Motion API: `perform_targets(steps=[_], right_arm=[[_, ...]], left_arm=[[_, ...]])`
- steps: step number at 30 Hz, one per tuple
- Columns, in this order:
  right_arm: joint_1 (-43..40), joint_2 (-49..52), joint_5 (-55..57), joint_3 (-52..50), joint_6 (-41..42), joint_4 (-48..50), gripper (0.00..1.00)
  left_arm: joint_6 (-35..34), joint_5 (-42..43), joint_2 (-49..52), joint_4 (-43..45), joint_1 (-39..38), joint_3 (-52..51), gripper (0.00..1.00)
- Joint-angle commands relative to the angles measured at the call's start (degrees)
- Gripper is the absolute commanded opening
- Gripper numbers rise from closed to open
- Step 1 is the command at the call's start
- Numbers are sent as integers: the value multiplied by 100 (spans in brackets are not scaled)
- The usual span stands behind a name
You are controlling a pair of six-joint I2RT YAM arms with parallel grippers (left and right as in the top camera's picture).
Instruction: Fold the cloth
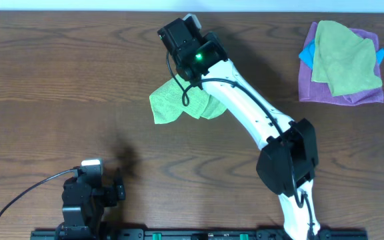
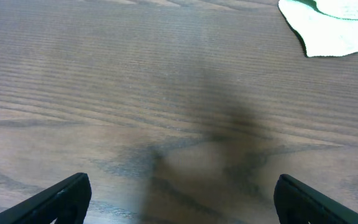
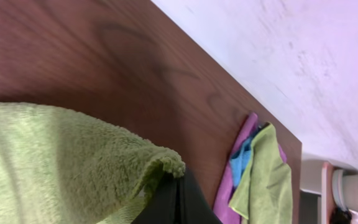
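Observation:
The bright lime-green cloth (image 1: 175, 103) hangs bunched under my right arm's wrist (image 1: 193, 52), above the middle of the table. In the right wrist view my right gripper (image 3: 178, 194) is shut on a folded edge of the cloth (image 3: 55, 162), which fills the lower left of that view. My left arm (image 1: 89, 193) rests near the table's front left edge, well away from the cloth. My left gripper (image 2: 185, 202) is open with only bare wood between its fingers (image 2: 67, 198). A corner of the cloth (image 2: 328, 28) shows far off at the upper right of the left wrist view.
At the table's back right corner lies a pile: a purple cloth (image 1: 339, 92), a duller yellow-green cloth (image 1: 345, 57) on top and a blue piece (image 1: 305, 53) at its left edge. The same pile (image 3: 263, 180) shows in the right wrist view near the table's far edge.

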Motion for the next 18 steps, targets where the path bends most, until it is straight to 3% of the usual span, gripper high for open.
perform_targets(steps=[1, 2, 3, 5, 12, 18], right_arm=[[-254, 13, 308, -61, 74, 4, 1], [-315, 13, 286, -79, 149, 4, 4], [-393, 13, 236, -101, 221, 7, 24], [-520, 13, 131, -155, 240, -2, 97], [-942, 13, -109, -219, 1049, -201, 99], [-1252, 13, -1641, -219, 623, -437, 99]], left_arm=[[0, -103, -31, -291, 33, -179, 95], [0, -103, -31, -291, 33, -179, 95], [0, -103, -31, -291, 33, -179, 95], [0, -103, -31, -291, 33, -179, 95], [0, -103, -31, -291, 33, -179, 95], [0, -103, -31, -291, 33, -179, 95]])
